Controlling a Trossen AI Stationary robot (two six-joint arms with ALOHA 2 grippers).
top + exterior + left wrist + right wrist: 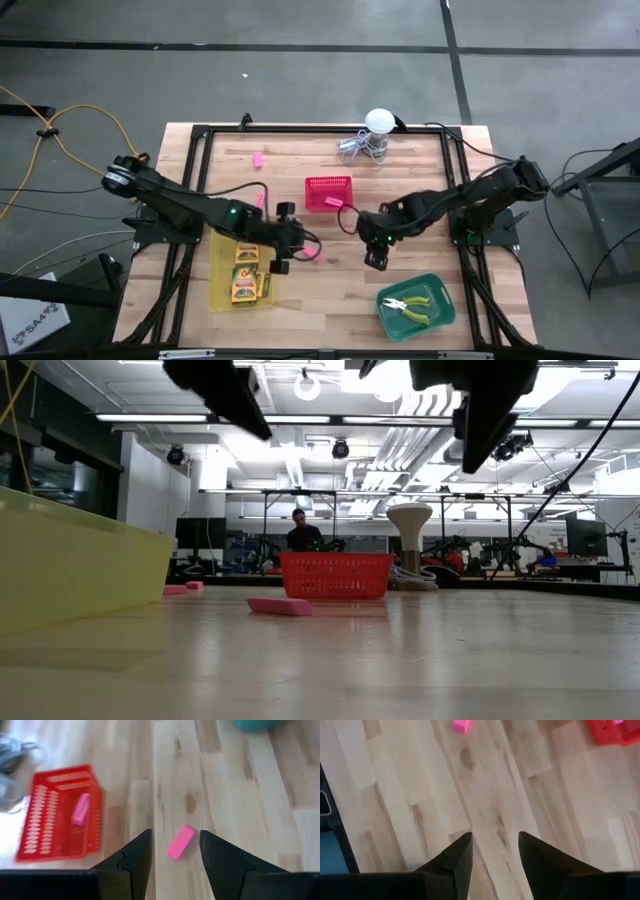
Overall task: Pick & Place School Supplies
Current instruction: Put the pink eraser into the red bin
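Fingers (pixel 135 862) of the left gripper (pixel 175 862) stand apart and hold nothing — a pink eraser (pixel 180 841) lies flat on the counter (pixel 235 795) just ahead of the gap between them. From above, that eraser (pixel 308 254) sits just beside the left gripper (pixel 283 258), below the red basket (pixel 328 192). Another pink eraser (pixel 80 808) lies inside the red basket (pixel 60 815), and one more (pixel 258 159) rests on the bare counter near its far left part. Crayon boxes (pixel 246 270) lie in the yellow tray (pixel 218 275), under the left arm. Pliers (pixel 413 308) rest in the green tray (pixel 440 290) near the front right. Over bare wood between basket and green tray hangs the right gripper (pixel 374 252) — its fingers (pixel 457 860) also apart and empty. A white ball with coiled wire (pixel 372 135) stands at the far edge.
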